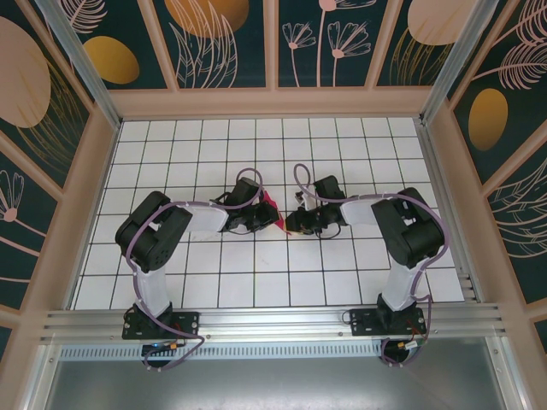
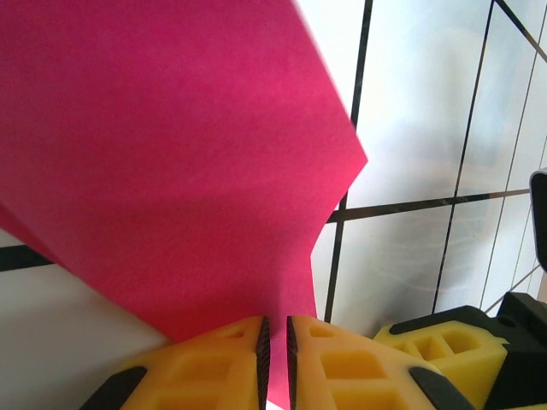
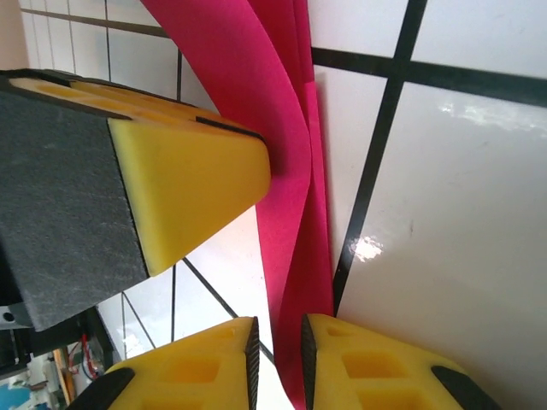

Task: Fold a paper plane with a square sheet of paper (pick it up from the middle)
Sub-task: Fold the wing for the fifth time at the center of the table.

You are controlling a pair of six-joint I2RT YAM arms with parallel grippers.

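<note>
My left gripper [image 2: 275, 325] is slightly open at the paper [image 2: 171, 171] mid-table, its free edges raised. My right gripper [image 3: 279, 321] stands slightly apart around a fold. The white tiled table [image 1: 342, 145] lies open around; the walls [image 1: 92, 179] are well apart.

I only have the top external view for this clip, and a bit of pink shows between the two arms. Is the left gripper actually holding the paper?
Observer: No. In the left wrist view, the left gripper is slightly open at the pink paper.
Operator: And the other side?
Observer: The right gripper has its jaws slightly parted, with the paper's edge between them.
Operator: Folded yet?
Observer: The right wrist view shows overlapping layers.
</note>
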